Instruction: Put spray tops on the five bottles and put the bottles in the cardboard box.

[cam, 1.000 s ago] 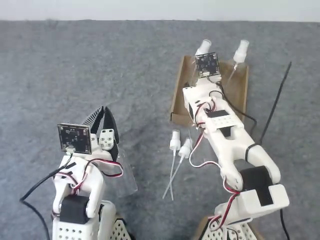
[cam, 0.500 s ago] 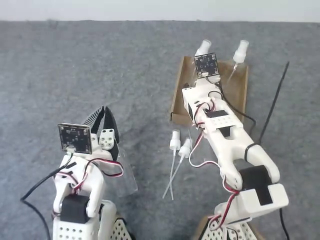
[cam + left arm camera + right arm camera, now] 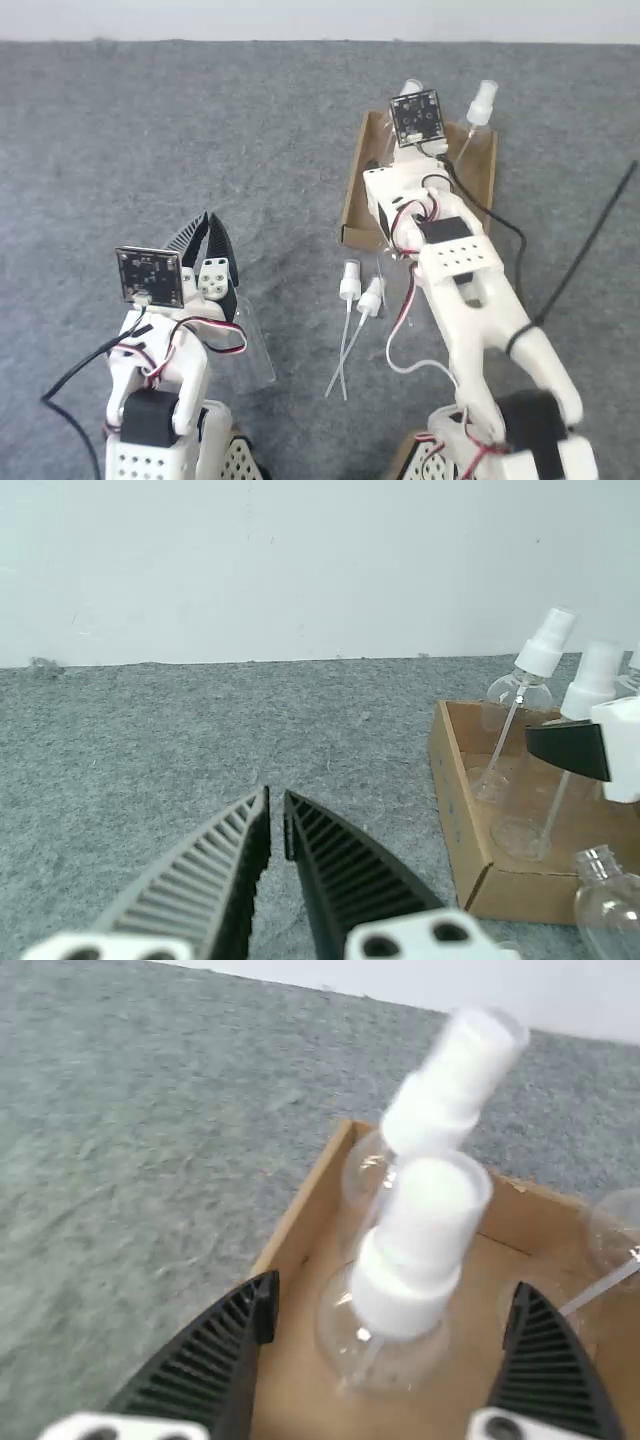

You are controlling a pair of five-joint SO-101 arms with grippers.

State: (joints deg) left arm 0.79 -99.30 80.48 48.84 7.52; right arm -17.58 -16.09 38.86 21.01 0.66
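The right gripper [image 3: 395,1298] is held spread wide, grasping nothing, astride a capped bottle [image 3: 420,1230] standing in the cardboard box [image 3: 352,192], while two loose spray tops [image 3: 351,282] are laid just near of it, tubes trailing nearward, closest to this arm.

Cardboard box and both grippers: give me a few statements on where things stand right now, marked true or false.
1. The right gripper is open, its fingers flanking a capped clear plastic bottle in the brown cardboard box. True.
2. The left gripper holds a spray top. False: it is shut on nothing, above the grey mat.
3. Two loose white spray tops with thin tubes lie on the mat outside the box. True.
4. The box is empty. False: capped bottles stand in it.
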